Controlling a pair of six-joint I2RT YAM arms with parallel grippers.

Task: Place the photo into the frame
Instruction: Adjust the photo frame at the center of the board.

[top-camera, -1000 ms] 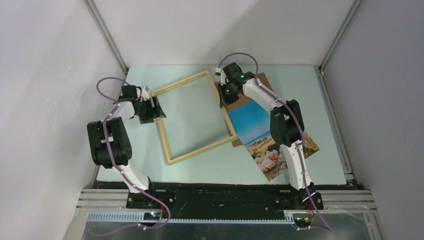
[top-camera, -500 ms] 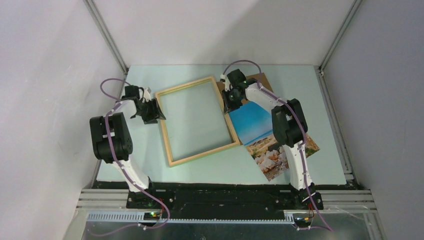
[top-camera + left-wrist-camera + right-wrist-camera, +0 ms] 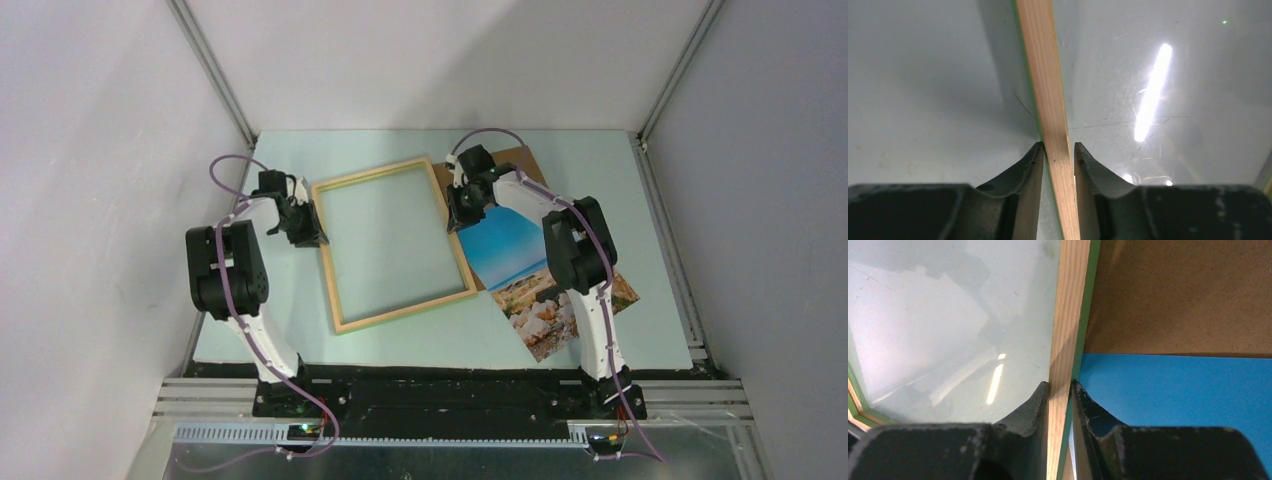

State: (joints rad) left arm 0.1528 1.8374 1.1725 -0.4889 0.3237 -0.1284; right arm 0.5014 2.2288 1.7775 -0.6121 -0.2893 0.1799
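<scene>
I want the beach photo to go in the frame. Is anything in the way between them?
Nothing lies inside the frame. But the right arm stretches over the photo, and the right gripper pinches the frame's rail on the photo's side.

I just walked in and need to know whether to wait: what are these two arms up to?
Both arms are working on the frame, which lies pale wood side up on the table. The right gripper has its jaws shut on the right rail. The left gripper has its jaws astride the left rail, but I cannot tell whether they grip it. The photo lies picture side up to the frame's right, over a brown board, not yet in the frame.
</scene>
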